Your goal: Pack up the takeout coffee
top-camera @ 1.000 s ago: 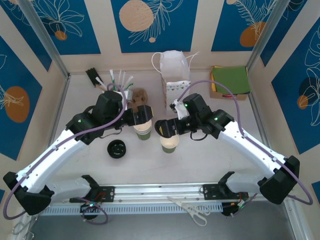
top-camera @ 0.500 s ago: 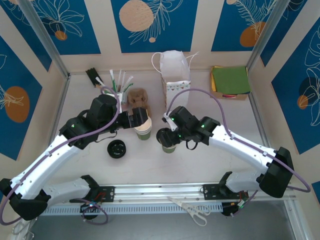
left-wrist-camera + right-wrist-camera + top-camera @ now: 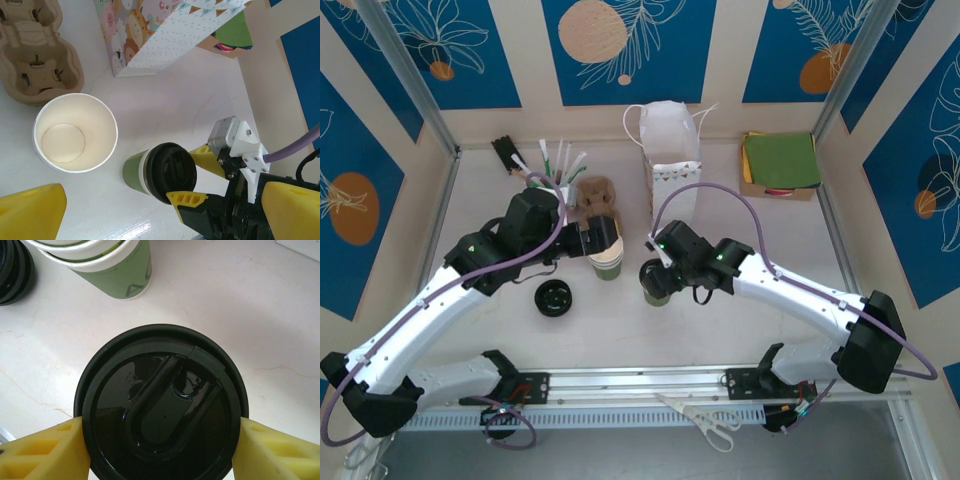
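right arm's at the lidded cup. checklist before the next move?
1. lid sitting on takeout coffee: ok; fully snapped down: cannot tell.
2. right fingers against both sides of the lid: ok.
3. left gripper open, not touching the coffee: ok.
4. cup stack apart from the coffee: ok, though close.
5. white bag upright behind the coffee: ok; mouth wide enough: cannot tell.

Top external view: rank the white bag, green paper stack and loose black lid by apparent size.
1. white bag: largest, though it stands tall and nearer the camera, which may inflate it.
2. green paper stack.
3. loose black lid: clearly smallest.
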`<state>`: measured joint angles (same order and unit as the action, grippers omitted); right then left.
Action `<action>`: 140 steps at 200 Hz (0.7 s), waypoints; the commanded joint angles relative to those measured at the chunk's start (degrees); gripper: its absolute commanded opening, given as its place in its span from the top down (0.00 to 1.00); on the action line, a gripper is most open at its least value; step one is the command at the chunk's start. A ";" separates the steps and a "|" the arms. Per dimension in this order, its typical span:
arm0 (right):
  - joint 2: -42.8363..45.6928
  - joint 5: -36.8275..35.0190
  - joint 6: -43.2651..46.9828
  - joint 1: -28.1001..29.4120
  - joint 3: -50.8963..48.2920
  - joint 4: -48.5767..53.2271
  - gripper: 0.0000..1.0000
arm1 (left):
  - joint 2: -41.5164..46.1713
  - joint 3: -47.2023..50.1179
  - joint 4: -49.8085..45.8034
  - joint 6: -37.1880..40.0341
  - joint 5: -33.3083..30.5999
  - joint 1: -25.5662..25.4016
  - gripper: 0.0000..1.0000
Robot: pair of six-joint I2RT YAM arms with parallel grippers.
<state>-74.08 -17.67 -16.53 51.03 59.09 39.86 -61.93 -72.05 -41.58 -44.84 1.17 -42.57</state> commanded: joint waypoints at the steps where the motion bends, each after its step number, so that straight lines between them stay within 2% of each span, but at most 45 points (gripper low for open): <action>1: -0.33 -1.31 0.69 0.63 -0.95 -0.81 0.35 | -0.21 -0.99 -1.11 1.07 -0.11 -0.53 0.00; 140: -1.55 -4.09 1.09 2.10 0.02 0.13 0.35 | -0.43 -1.09 -1.26 1.38 0.14 -0.52 0.00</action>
<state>-75.68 -20.25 -16.05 52.62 58.70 39.70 -62.39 -72.05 -41.65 -44.45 1.19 -42.57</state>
